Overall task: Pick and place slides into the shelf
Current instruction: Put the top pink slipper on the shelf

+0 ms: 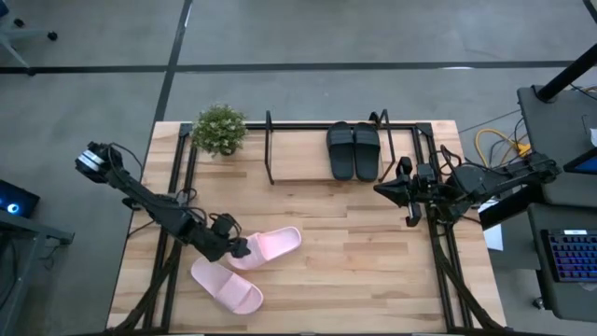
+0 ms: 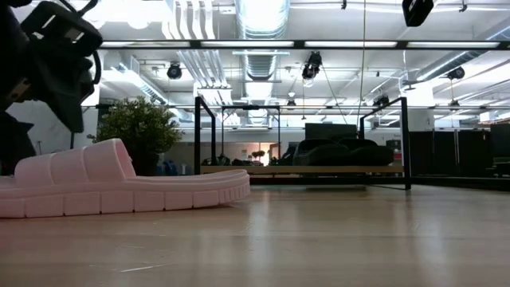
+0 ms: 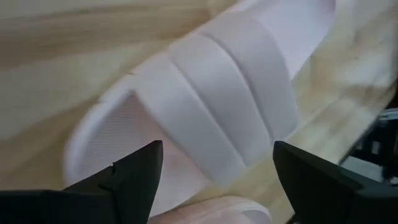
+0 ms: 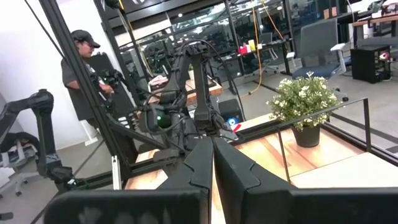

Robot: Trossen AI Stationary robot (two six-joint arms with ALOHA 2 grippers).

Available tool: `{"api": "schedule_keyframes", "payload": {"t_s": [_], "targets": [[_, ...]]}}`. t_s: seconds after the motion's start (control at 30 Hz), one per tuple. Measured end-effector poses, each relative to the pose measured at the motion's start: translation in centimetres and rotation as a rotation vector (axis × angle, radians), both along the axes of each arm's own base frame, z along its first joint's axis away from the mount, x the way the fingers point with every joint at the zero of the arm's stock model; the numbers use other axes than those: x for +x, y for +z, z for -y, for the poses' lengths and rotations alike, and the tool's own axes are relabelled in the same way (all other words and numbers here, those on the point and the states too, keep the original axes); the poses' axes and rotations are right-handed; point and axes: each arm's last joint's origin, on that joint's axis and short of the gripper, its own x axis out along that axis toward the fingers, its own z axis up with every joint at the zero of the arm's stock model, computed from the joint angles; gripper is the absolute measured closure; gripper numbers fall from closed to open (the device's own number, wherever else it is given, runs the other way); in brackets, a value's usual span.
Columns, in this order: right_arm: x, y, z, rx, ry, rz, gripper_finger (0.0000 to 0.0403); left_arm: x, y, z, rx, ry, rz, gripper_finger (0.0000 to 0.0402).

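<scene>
Two pale pink slides lie on the table: one [image 1: 272, 245] near my left gripper and one [image 1: 227, 287] closer to the near edge. My left gripper [image 1: 241, 248] is open and hovers over the first slide's wide strap [image 3: 230, 99], with a finger on either side of it and clear of it. The low view shows this slide [image 2: 119, 187] resting flat on its sole, the gripper [image 2: 56, 56] above it. The black pair [image 1: 354, 149] rests on the shelf [image 1: 298, 173]. My right gripper [image 1: 381, 189] waits shut near the shelf's right end.
A small potted plant [image 1: 220, 129] stands at the far left, beside the shelf. Black frame tubes run along the table's left [image 1: 177, 215] and right [image 1: 438, 252] sides. Bare wood [image 1: 354, 261] lies between the pink slides and the shelf. A person [image 4: 84, 68] stands beyond the table.
</scene>
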Motion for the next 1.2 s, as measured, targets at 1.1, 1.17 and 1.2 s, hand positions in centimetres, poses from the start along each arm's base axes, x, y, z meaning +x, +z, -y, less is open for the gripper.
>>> {"api": "schedule_keyframes", "payload": {"t_s": [1.1, 1.17, 1.2], "targets": [[0.0, 0.0, 0.0, 0.004, 0.0, 0.0, 0.0394, 1.7, -1.4, 0.9, 0.021, 0.051, 0.129, 0.0245], [0.0, 0.0, 0.0, 0.004, 0.001, 0.0, 0.0394, 1.7, -1.4, 0.9, 0.03, 0.041, 0.132, 0.0279], [0.0, 0.0, 0.0, 0.004, 0.001, 0.0, 0.0394, 1.7, -1.3, 0.9, 0.031, 0.038, 0.134, 0.0296]]}}
